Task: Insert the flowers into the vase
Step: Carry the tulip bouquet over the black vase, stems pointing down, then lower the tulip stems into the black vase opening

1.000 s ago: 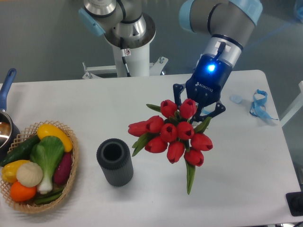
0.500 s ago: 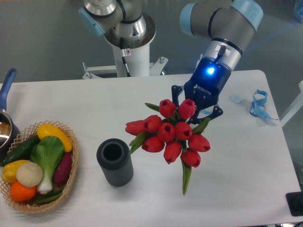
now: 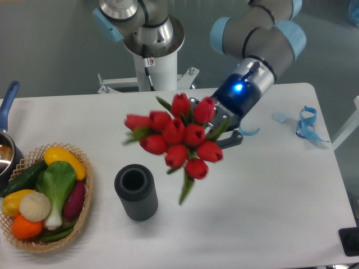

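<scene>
My gripper (image 3: 216,126) is shut on the flowers (image 3: 175,137), a bunch of red tulip buds with green leaves. It holds them in the air above the table, tilted, with the buds toward the camera and the stems mostly hidden behind them. The vase (image 3: 136,191), a dark grey ribbed cylinder with an open round mouth, stands upright on the white table, below and left of the bunch. One long leaf hangs down to the right of the vase. The bunch does not touch the vase.
A wicker basket (image 3: 83,207) of colourful vegetables sits at the left edge. A pot with a blue handle (image 3: 7,103) is at far left. A blue ribbon (image 3: 307,124) lies at the right. A second robot base (image 3: 151,45) stands behind the table.
My gripper has lifted the flowers and swung them up and to the left, toward the vase. The wrist has rotated. A blue ribbon piece near the gripper is now uncovered.
</scene>
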